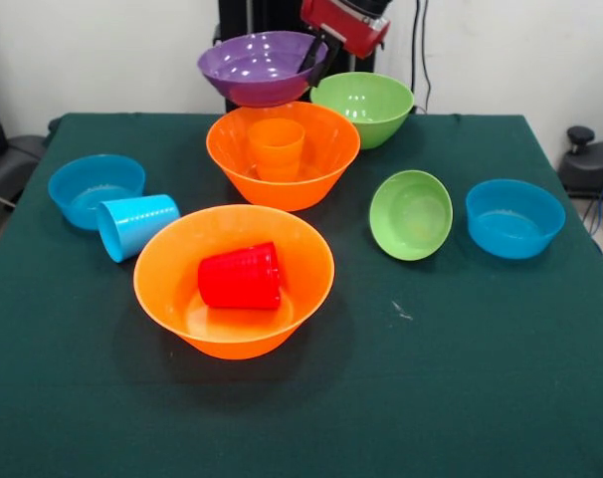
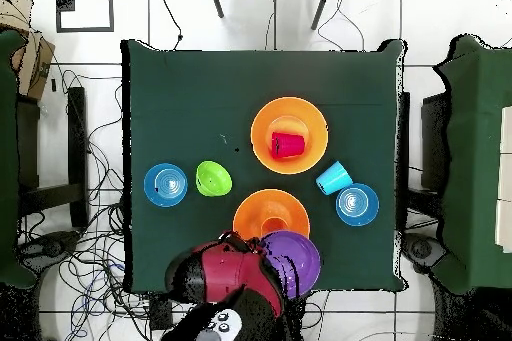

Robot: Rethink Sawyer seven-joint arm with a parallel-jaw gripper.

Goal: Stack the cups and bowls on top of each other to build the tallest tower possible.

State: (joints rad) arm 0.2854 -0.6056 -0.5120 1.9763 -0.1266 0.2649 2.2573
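Observation:
My gripper [image 1: 315, 52] is shut on the right rim of the large purple bowl [image 1: 260, 68] and holds it in the air, just above and behind a large orange bowl [image 1: 282, 194]. An orange cup [image 1: 277, 147] stands inside that bowl. Nearer the camera, a second large orange bowl [image 1: 232, 344] holds a red cup [image 1: 240, 277] lying on its side. A light blue cup [image 1: 135, 224] lies on its side to its left. In the overhead view the purple bowl [image 2: 293, 260] sits beside my arm [image 2: 230, 277].
A large green bowl [image 1: 363, 105] stands at the back right, close to the purple bowl. A small green bowl [image 1: 411, 214] leans tilted at the right. Small blue bowls sit at the left [image 1: 95, 187] and right [image 1: 513, 217].

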